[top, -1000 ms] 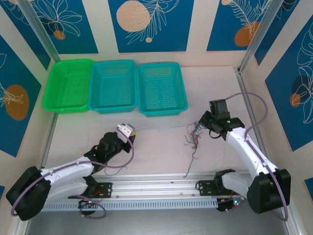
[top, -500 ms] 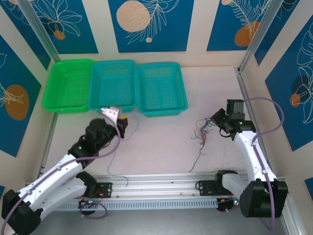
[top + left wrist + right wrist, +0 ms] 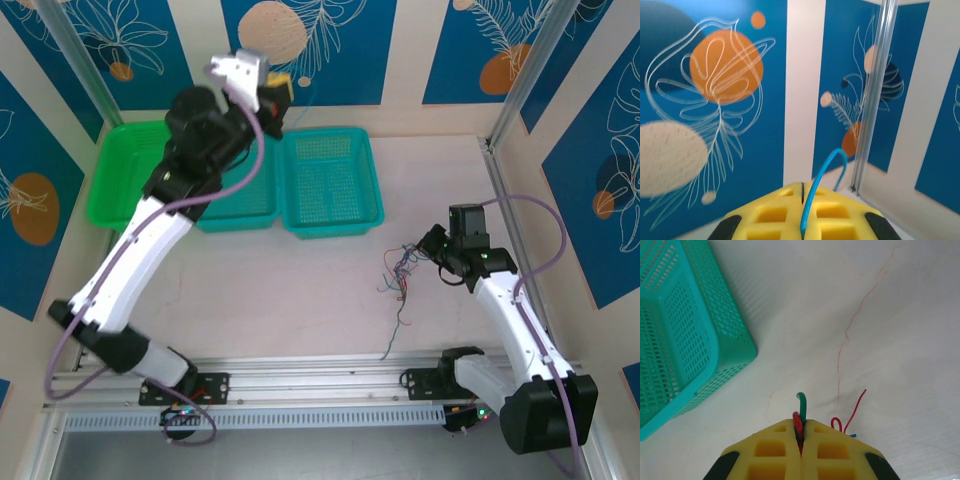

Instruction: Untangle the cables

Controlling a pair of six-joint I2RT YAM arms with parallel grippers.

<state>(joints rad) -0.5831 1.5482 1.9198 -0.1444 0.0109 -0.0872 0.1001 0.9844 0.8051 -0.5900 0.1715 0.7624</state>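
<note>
The left gripper [image 3: 272, 95], high at the back, a little left of the middle, is pinched closed on a blue cable [image 3: 836, 150]. The right gripper [image 3: 432, 248] is clamped on green and red cables [image 3: 801, 401]. The tangle [image 3: 398, 272] lies on the table [image 3: 300, 290] just left of it.

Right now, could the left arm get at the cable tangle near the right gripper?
Probably not at once: the left gripper is high over the baskets, jaws shut on a blue cable. The tangle lies far across the table, held by the right gripper.
</note>
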